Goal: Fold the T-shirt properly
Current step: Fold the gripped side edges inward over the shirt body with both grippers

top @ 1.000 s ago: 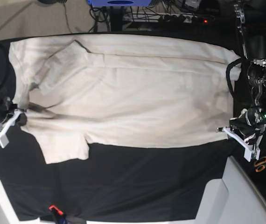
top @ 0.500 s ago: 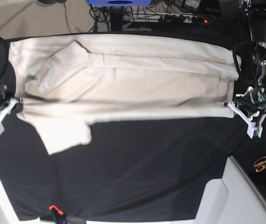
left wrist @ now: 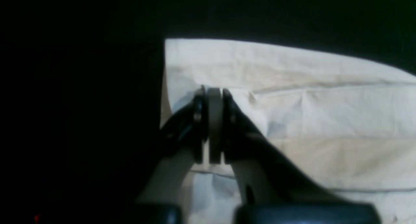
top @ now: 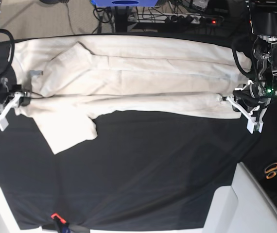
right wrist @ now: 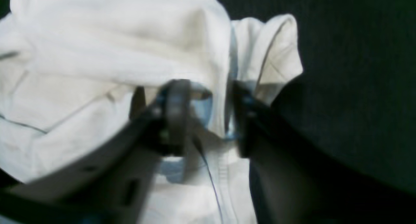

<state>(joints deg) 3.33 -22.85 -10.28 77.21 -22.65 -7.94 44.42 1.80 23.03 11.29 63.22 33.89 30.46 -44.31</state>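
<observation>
T-shirt: folded lengthwise on black table cover; left gripper clenched on hem, right gripper parted; scissors well apart

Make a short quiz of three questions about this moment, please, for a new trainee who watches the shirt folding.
1. True or false: the left hand is shut on the T-shirt.
2. Are the jaws of the right hand pressed together or apart?
3. Which lies on the black cloth near the right edge of the base view: A) scissors, B) a cup, C) a book?

Key: 1 true; 2 apart, with shirt fabric between them; 3 A.
</observation>
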